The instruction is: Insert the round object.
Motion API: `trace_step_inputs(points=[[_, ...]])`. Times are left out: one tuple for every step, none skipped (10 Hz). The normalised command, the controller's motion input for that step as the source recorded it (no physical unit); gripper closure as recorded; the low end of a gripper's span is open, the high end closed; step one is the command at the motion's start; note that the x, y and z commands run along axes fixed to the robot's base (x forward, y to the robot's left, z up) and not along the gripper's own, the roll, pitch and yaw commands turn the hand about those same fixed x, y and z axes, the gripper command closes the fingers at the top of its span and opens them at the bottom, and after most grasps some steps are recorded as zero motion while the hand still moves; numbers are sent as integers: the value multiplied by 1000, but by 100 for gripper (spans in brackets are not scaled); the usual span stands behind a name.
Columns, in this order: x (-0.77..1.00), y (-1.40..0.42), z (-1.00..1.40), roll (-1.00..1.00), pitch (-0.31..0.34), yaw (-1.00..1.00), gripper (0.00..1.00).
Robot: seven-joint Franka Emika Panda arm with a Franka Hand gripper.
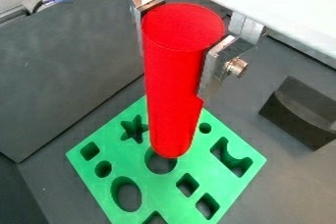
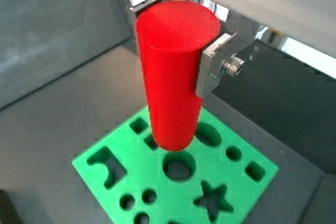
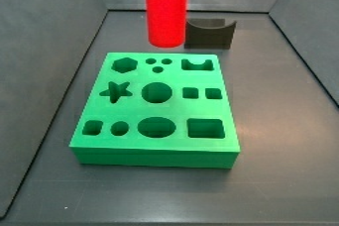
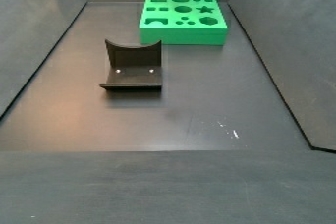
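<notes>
1. The tabletop [image 4: 171, 120] is a dark grey, matte, flat surface with raised dark walls around it; no writing or label can be read on it or on anything else in view.
2. The green block [image 3: 159, 111] is a thick, smooth square slab in bright green, lying flat on the tabletop. Its top face is cut with holes: a star, a hexagon, circles of several widths, an oval, squares and a notched shape.
3. The round object [image 1: 175, 81] is a tall, smooth, bright red cylinder with a flat round top. It hangs upright above the green block, its lower end over the round central hole in both wrist views and clear of the block's top in a side view [image 3: 165, 10].
4. The fixture [image 4: 132, 68] is a dark, matte bracket with a curved notch, standing on the tabletop well apart from the green block.
5. The gripper [image 2: 178, 31] is above the green block; its fingers [image 1: 221, 59], flat silver plates, are clamped on the upper part of the round object.
</notes>
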Motion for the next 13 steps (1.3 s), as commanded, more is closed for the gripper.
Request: trace_step_inputs(points=[[-209,171,-1000,0,0,-177,100],[-149,11,-1000,0,0,-103,100],[-66,-26,-1000,26,-39,-83,100],[-80,-397,-934,196,-109,-46,100],[0,-391,-766,293,-91,0,100],[26,-31,-451,256,0,0,100],[0,0,-277,129,10,0,100],[0,0,-154,76,57,0,100],[31,0,-197,46,36,0,100],[146,-91,-351,51,11,0,100],[206,-169,-437,19,0,-11,100],[226,-160,-431,14,1,-26,100],[363,-197,-451,61,37,-77,100]])
